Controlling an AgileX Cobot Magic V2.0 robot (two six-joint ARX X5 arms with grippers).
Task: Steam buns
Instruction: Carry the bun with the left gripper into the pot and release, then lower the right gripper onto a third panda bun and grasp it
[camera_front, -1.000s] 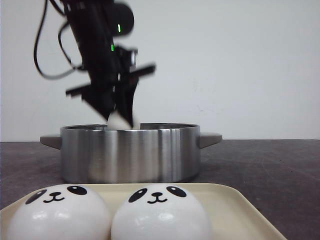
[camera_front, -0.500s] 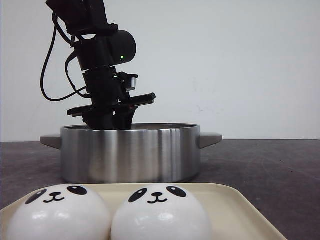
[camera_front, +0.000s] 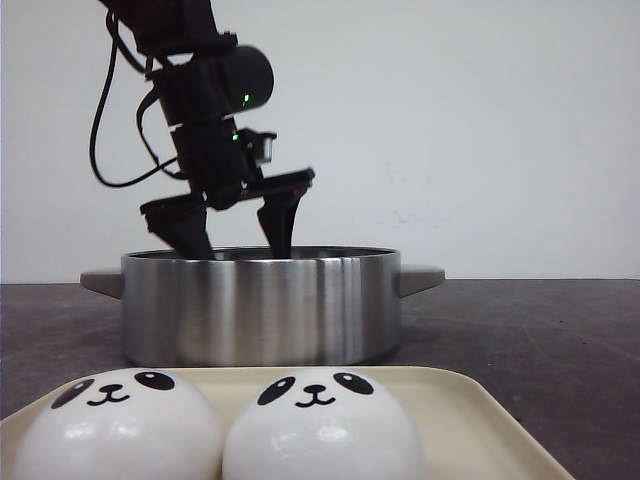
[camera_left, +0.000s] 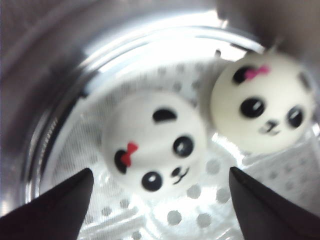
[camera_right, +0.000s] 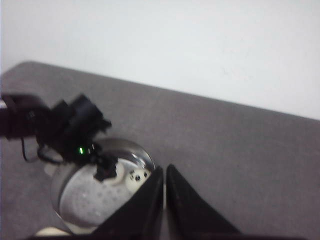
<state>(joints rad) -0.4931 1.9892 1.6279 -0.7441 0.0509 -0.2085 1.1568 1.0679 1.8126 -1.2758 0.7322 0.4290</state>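
Two panda-faced white buns (camera_front: 115, 425) (camera_front: 320, 425) sit side by side on a cream tray (camera_front: 480, 415) at the front. Behind them stands a steel pot (camera_front: 260, 305). Over its rim my left gripper (camera_front: 238, 240) hangs open, holding nothing. In the left wrist view, a bun with a red bow (camera_left: 155, 142) and a bun with a pink bow (camera_left: 262, 107) rest on the perforated steamer plate (camera_left: 200, 220), the red-bow one between the spread fingers (camera_left: 55, 210) without touching them. My right gripper (camera_right: 164, 169) is shut and empty, high above the table to the right of the pot (camera_right: 85, 200).
The pot has side handles (camera_front: 420, 277) sticking out left and right. Bare dark tabletop (camera_front: 520, 330) lies to the right of the pot. The left arm and its cables (camera_front: 195, 90) rise above the pot's left half.
Several seconds ago the left gripper held a bun above the pot. It dipped inside, then opened and rose slightly, leaving the bun on the steamer plate.
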